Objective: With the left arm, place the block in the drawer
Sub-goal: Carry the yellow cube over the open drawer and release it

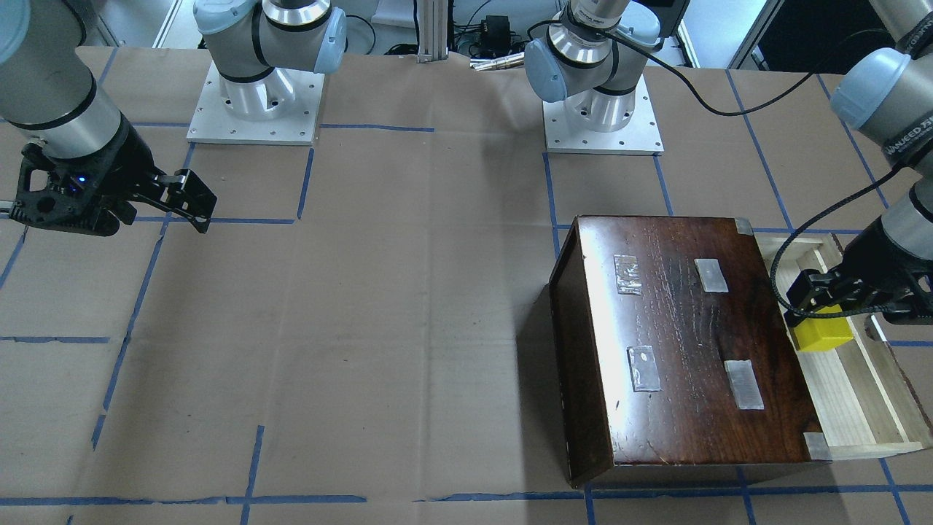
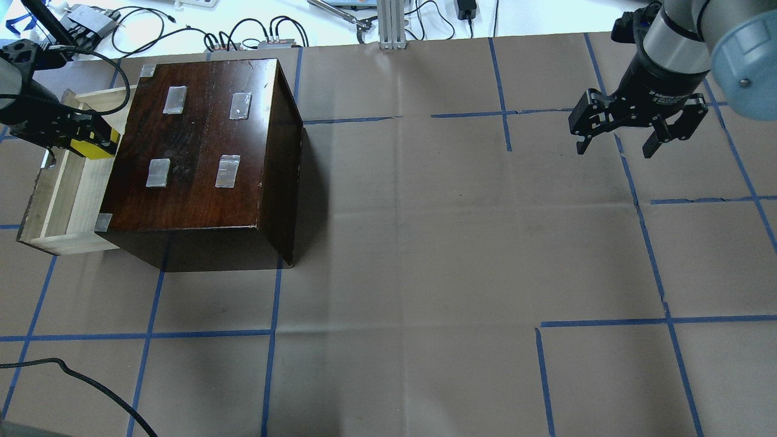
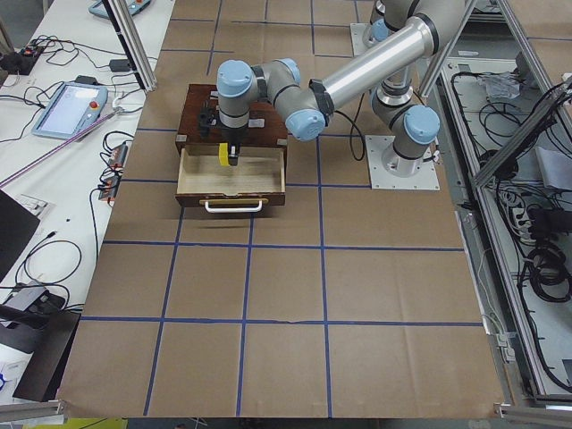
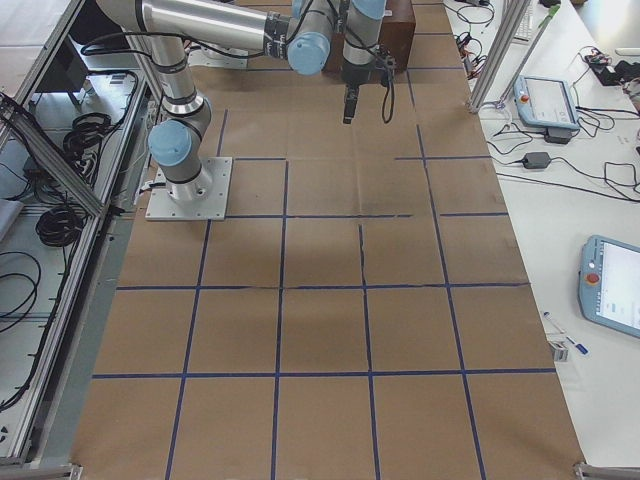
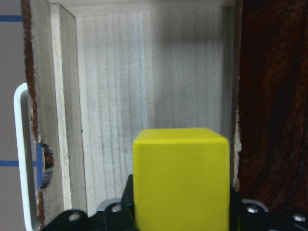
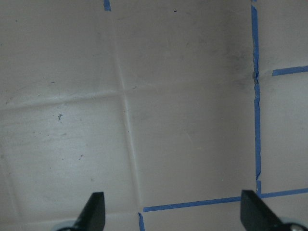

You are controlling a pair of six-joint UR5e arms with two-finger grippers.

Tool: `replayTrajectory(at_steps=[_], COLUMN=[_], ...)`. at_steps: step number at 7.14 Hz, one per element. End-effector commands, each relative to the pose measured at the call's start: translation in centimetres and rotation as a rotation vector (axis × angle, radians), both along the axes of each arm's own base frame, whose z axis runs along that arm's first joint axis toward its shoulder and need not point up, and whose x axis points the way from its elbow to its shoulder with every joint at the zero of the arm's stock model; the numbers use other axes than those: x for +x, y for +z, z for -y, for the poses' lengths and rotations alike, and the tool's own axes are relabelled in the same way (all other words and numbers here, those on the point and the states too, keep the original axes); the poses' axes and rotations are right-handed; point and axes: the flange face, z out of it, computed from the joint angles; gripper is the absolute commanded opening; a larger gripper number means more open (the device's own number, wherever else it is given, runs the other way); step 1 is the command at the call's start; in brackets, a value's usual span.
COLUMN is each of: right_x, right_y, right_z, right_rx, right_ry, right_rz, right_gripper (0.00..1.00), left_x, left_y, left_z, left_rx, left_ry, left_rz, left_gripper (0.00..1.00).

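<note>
While L pincer [image 1: 821, 315] grips block [image 1: 824, 335] over drawer [image 1: 867, 440], box [image 1: 692, 343] edge's just beside.

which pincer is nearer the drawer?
Left. The left pincer holds the block directly over the open drawer; the right pincer hangs open above the table at its opposite end.
</note>
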Motion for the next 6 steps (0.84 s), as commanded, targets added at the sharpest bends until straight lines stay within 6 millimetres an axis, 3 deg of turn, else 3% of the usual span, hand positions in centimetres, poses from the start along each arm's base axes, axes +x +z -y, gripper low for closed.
replayTrajectory(at_steps=[1, 2, 6], right_x=[0.0, 0.0, 0.0], right_y=[0.0, 0.0, 0.0], right_z=[0.0, 0.0, 0.0], right_rx=[0.0, 0.0, 0.0], right_ry=[0.0, 0.0, 0.0], right_rz=[0.0, 0.0, 0.0], right_gripper=[1.0, 1.0, 1.0], left_x=[0.0, 0.2, -0.4], left_y=[-0.5, 0.2, 4.9], left_z=[0.1, 0.0, -1.1], left_rx=[-0.007, -0.021, -0.078], left_ry=[-0.001, 0.001, 0.006], left_rz=[0.004, 0.012, 0.046], left_gripper=[0.78, 0.98, 0.98])
